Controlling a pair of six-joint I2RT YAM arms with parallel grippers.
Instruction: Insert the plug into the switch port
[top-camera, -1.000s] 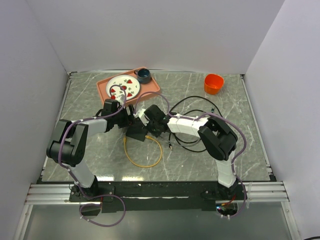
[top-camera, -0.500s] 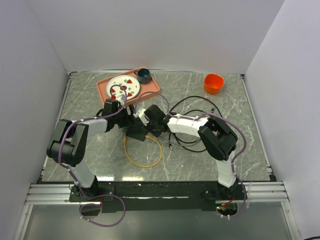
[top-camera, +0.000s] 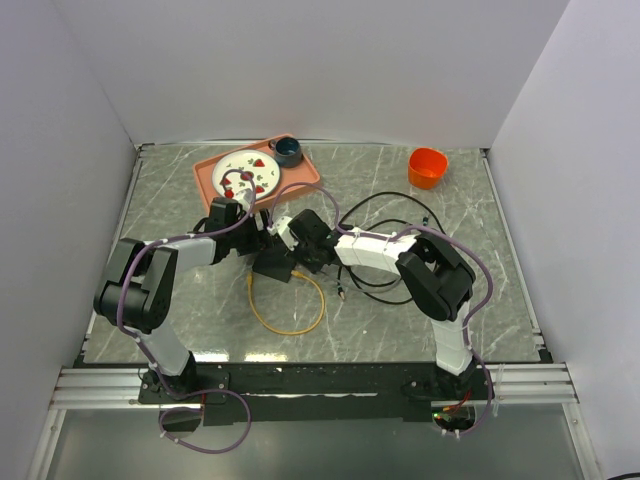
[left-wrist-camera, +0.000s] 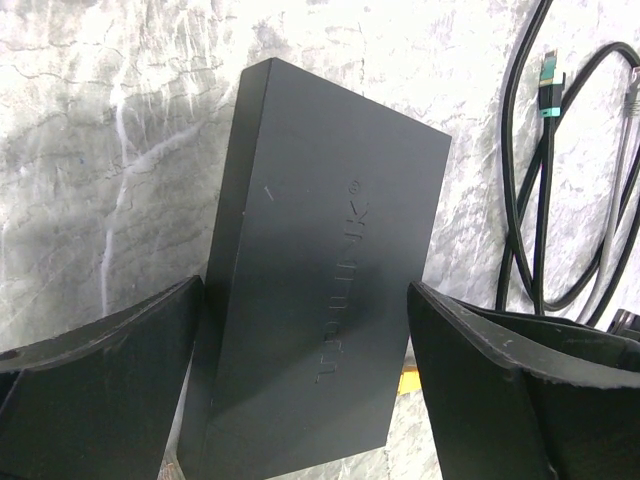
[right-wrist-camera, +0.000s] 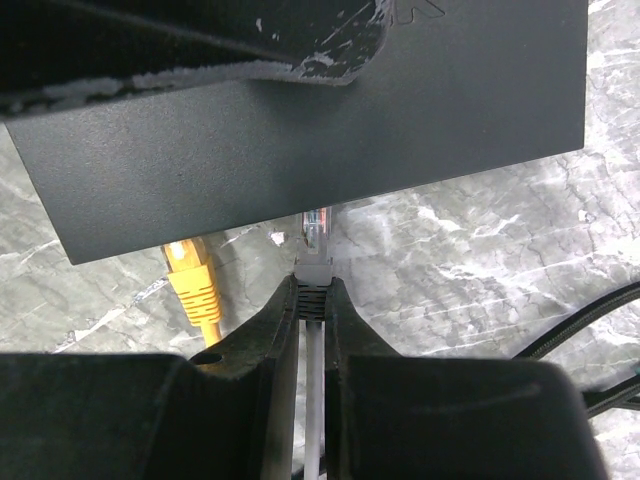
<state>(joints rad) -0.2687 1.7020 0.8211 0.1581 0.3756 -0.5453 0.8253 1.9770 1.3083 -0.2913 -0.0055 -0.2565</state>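
The switch (top-camera: 274, 263) is a flat black box lying mid-table; it fills the left wrist view (left-wrist-camera: 320, 270). My left gripper (top-camera: 262, 242) straddles it, with both fingers against its long sides (left-wrist-camera: 306, 290). My right gripper (top-camera: 300, 252) is shut on the grey boot of a plug (right-wrist-camera: 315, 228). The plug's clear tip sits right at the switch's near edge (right-wrist-camera: 300, 130); the sockets themselves are hidden. A yellow plug (right-wrist-camera: 194, 283) lies just to its left at the same edge.
A yellow cable (top-camera: 285, 312) loops in front of the switch. Black cables (top-camera: 392, 250) coil to the right, and one with a teal-banded plug (left-wrist-camera: 547, 85) lies beside the switch. A pink tray (top-camera: 305, 172) with a plate and a dark bowl stands at the back left, an orange cup (top-camera: 427, 167) at the back right.
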